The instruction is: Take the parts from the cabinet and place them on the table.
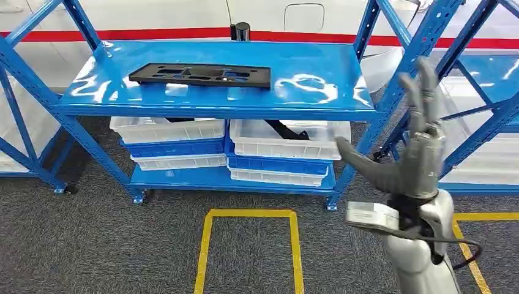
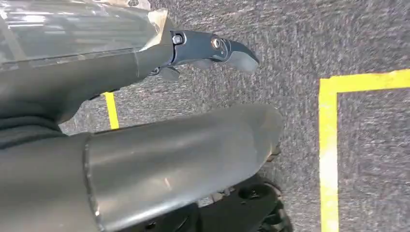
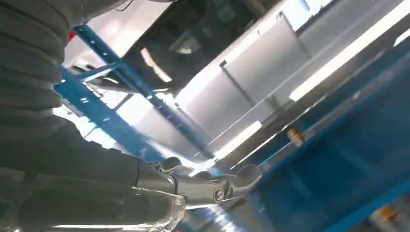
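Black part [image 1: 200, 75] flat on blue cabinet's [image 1: 318, 110] top shelf, untouched; reach stage judged, grasp next. Right robot hand [image 1: 411, 153] raised, fingers spread, empty, well right of part. Left wrist view: left robot hand [image 2: 145, 121] hanging over carpet, state unclear. Right wrist view: fingers [image 3: 212, 186] extended beside blue framing.

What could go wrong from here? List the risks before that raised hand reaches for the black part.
The open right hand is raised beside the blue upright, so a sideways sweep could clip it. The black part lies flat on the glossy shelf, so fingers may push it away rather than lift it.
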You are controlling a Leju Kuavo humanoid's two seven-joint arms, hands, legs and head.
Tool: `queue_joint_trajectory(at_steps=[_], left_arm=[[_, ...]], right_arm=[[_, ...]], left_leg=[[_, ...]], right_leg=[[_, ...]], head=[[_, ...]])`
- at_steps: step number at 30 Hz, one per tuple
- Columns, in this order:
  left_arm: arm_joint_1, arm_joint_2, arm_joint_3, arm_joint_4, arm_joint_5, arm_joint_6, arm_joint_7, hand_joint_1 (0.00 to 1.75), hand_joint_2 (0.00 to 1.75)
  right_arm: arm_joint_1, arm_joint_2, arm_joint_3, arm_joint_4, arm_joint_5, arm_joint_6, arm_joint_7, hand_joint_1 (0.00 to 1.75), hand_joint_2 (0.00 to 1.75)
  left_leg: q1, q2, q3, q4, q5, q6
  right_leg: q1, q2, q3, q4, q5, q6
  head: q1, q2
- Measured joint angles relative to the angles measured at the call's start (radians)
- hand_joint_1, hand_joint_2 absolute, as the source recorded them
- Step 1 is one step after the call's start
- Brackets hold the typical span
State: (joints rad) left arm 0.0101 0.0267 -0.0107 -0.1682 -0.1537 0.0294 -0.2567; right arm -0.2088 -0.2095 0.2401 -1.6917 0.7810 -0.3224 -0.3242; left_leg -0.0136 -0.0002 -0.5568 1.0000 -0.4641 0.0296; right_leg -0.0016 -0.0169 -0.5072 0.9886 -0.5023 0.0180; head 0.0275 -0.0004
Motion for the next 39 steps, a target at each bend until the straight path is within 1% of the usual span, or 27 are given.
queue_joint_trajectory(at_steps=[2,5,8,10,14,19,22,27,31,33,37,39], left_arm=[[-0.001,0.005,0.000,0.000,0.007,0.000,0.002,0.00,0.00],[0.000,0.011,0.000,0.000,0.010,-0.001,0.003,0.00,0.00],[0.002,0.016,0.000,0.000,0.010,0.000,0.000,0.00,0.00],[0.002,0.018,0.000,0.000,0.010,0.002,-0.001,0.00,0.00],[0.002,0.019,0.000,0.000,0.008,0.003,-0.001,0.00,0.00],[0.002,0.020,0.000,0.000,0.007,0.003,-0.001,0.00,0.00],[0.003,0.020,0.000,0.000,0.007,0.003,-0.001,0.00,0.00],[0.002,0.021,0.000,0.000,-0.004,0.003,0.003,0.00,0.00],[0.001,0.022,0.000,0.000,-0.005,0.003,0.012,0.00,0.00],[0.000,0.022,0.000,0.000,-0.005,0.010,0.017,0.00,0.00],[-0.003,0.022,0.000,0.000,-0.005,0.015,0.030,0.00,0.00],[-0.004,0.022,0.000,0.000,-0.004,0.016,0.032,0.00,0.00]], right_arm=[[-0.072,-0.014,0.088,0.056,0.030,-0.031,0.014,0.00,1.75],[-0.189,-0.018,0.203,0.144,0.091,-0.076,0.044,0.00,1.75],[-0.261,-0.010,0.306,0.201,0.179,-0.078,0.077,0.00,1.75],[-0.294,0.004,0.372,0.227,0.220,-0.065,0.095,0.00,1.75],[-0.347,0.022,0.464,0.264,0.262,-0.041,0.119,0.00,1.75],[-0.377,0.031,0.514,0.292,0.266,-0.035,0.126,0.00,1.75],[-0.383,0.032,0.522,0.298,0.267,-0.034,0.126,0.00,1.75],[-0.422,0.041,0.563,0.338,0.281,-0.006,0.132,0.00,1.75],[-0.454,0.064,0.616,0.387,0.315,0.036,0.135,0.00,1.75],[-0.467,0.078,0.647,0.414,0.330,0.062,0.146,0.00,1.75],[-0.490,0.109,0.706,0.493,0.331,0.147,0.191,0.00,1.75],[-0.499,0.124,0.720,0.535,0.324,0.164,0.212,0.00,1.75]], left_leg=[[0.000,-0.001,-0.001,0.000,0.002,0.000],[0.001,-0.001,0.000,0.000,0.003,0.000],[0.001,-0.003,-0.001,0.000,0.003,0.000],[0.001,-0.003,-0.001,0.000,0.003,0.000],[0.001,-0.003,-0.002,0.000,0.003,0.000],[0.001,-0.003,-0.003,0.000,0.003,0.000],[0.001,-0.003,-0.003,0.000,0.003,0.000],[0.001,-0.003,-0.003,0.000,0.003,0.001],[0.001,-0.003,-0.002,0.000,0.003,0.001],[0.001,-0.003,-0.002,0.000,0.003,0.001],[0.001,-0.003,-0.003,0.000,0.004,0.001],[0.002,-0.003,-0.003,0.000,0.004,0.001]], right_leg=[[0.000,-0.001,0.000,0.000,0.000,0.000],[0.001,-0.001,0.000,0.000,0.001,0.000],[0.001,-0.002,0.000,0.001,0.001,0.000],[0.001,-0.002,0.000,0.001,0.001,0.000],[0.001,-0.002,-0.001,0.001,0.001,0.000],[0.001,-0.003,-0.001,0.001,0.001,0.000],[0.001,-0.003,-0.001,0.001,0.001,0.001],[0.000,-0.002,-0.001,0.001,0.001,0.001],[0.001,-0.003,-0.001,0.001,0.001,0.001],[0.001,-0.002,-0.002,0.001,0.001,0.001],[0.001,-0.003,-0.002,0.001,0.001,0.001],[0.001,-0.003,-0.002,0.001,0.001,0.001]], head=[[0.000,0.000],[0.000,0.000],[0.000,0.000],[0.000,0.000],[0.000,0.000],[0.000,0.000],[0.000,0.000],[0.000,0.000],[0.000,0.000],[0.000,0.000],[0.000,0.000],[0.000,0.000]])
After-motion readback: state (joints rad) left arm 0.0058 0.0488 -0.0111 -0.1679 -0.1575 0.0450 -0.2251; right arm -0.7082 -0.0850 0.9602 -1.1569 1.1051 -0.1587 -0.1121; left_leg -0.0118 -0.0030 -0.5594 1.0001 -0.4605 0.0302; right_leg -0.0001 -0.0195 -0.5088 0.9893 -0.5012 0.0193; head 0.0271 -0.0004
